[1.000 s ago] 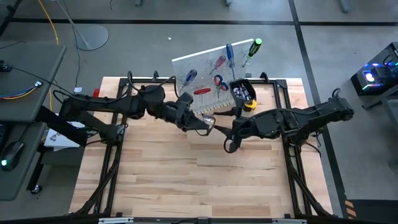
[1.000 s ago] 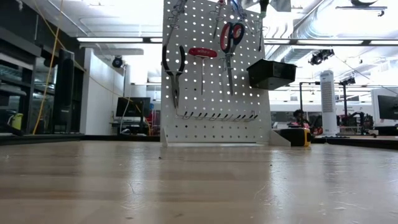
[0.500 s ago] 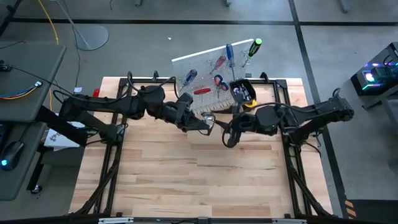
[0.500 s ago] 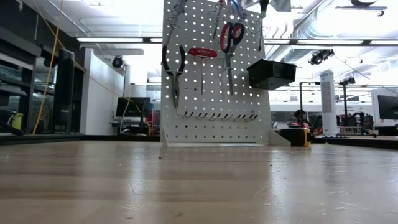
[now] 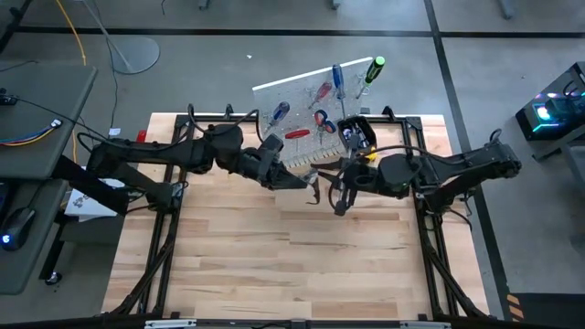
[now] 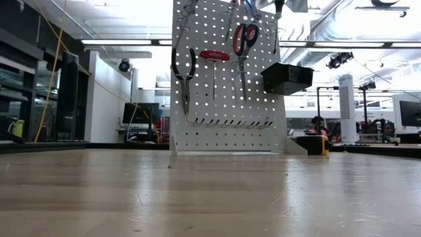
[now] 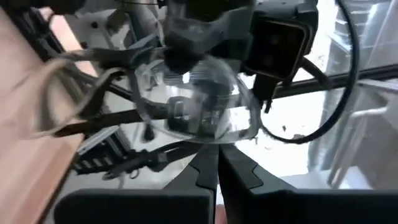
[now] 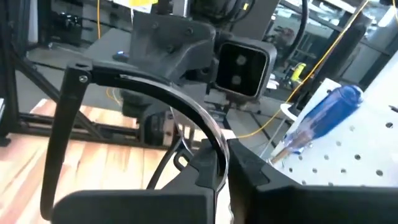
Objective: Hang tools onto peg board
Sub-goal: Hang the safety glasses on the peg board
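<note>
A pair of clear safety glasses [image 5: 317, 185] with black temples hangs in the air over the table's middle, in front of the white peg board [image 5: 311, 100]. My left gripper [image 5: 306, 180] comes from the left and my right gripper [image 5: 333, 190] from the right, both shut on the glasses. On the peg board [image 6: 227, 99] hang pliers [image 6: 184, 66], a red screwdriver [image 6: 214, 56], scissors [image 6: 243, 39] and a blue screwdriver [image 8: 323, 118]. Both grippers are above the low view's frame. My left gripper pinches the edge of the clear lens [image 7: 208, 142] between its two fingers, coming level from the table's left. The glasses are lifted clear of the table. My right gripper pinches the curved clear rim [image 8: 216, 149] between its two fingers, coming nearly level from the table's right. One black temple [image 8: 62, 124] stands out to the side, free.
A black bin [image 6: 286, 78] is fixed to the peg board's right side, with a yellow tape measure [image 6: 318, 143] on the table beside it. A black metal frame [image 5: 416, 174] runs around the wooden table [image 5: 292, 265], whose near half is bare.
My right gripper has moved a little up, rolled its wrist and shut on the glasses. The left gripper has kept its hold and stayed in place.
</note>
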Motion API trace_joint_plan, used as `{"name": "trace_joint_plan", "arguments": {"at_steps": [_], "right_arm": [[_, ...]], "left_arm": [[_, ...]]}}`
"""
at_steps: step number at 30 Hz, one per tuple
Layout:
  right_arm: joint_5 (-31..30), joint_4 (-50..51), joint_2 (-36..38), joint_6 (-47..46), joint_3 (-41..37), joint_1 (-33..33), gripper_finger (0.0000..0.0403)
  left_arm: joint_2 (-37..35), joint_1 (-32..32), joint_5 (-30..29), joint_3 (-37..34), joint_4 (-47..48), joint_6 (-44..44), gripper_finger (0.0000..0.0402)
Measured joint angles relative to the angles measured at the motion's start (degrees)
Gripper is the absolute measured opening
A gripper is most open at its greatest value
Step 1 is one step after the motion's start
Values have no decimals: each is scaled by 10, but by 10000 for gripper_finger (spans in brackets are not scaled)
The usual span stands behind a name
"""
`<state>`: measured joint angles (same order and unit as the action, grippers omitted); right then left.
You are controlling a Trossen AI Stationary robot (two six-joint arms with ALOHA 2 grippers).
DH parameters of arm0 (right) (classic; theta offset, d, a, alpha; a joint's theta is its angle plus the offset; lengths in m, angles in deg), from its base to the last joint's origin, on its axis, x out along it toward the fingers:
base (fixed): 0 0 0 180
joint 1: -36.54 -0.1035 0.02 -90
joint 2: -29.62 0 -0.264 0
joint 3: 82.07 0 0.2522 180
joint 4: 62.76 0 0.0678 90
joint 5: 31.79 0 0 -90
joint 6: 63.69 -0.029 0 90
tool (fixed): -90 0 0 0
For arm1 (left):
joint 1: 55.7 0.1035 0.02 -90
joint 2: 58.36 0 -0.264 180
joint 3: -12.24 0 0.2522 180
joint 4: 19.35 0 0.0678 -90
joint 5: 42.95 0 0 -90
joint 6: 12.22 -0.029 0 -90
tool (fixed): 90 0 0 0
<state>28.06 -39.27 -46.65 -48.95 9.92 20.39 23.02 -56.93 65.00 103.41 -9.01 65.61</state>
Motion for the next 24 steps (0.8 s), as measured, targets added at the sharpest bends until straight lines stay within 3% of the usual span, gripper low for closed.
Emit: {"name": "trace_joint_plan", "arguments": {"at_steps": [6,10,16,24], "right_arm": [[-39,106,46,-73,0,-1,4],[-103,133,79,-135,0,-5,3],[-214,83,78,-217,0,-9,2],[-293,-67,25,-294,0,3,1]], "left_arm": [[-10,22,51,0,82,-95,0],[-32,18,25,0,179,-240,0],[-36,-49,-158,0,293,-448,1],[-12,-112,-464,0,223,-688,46]]}}
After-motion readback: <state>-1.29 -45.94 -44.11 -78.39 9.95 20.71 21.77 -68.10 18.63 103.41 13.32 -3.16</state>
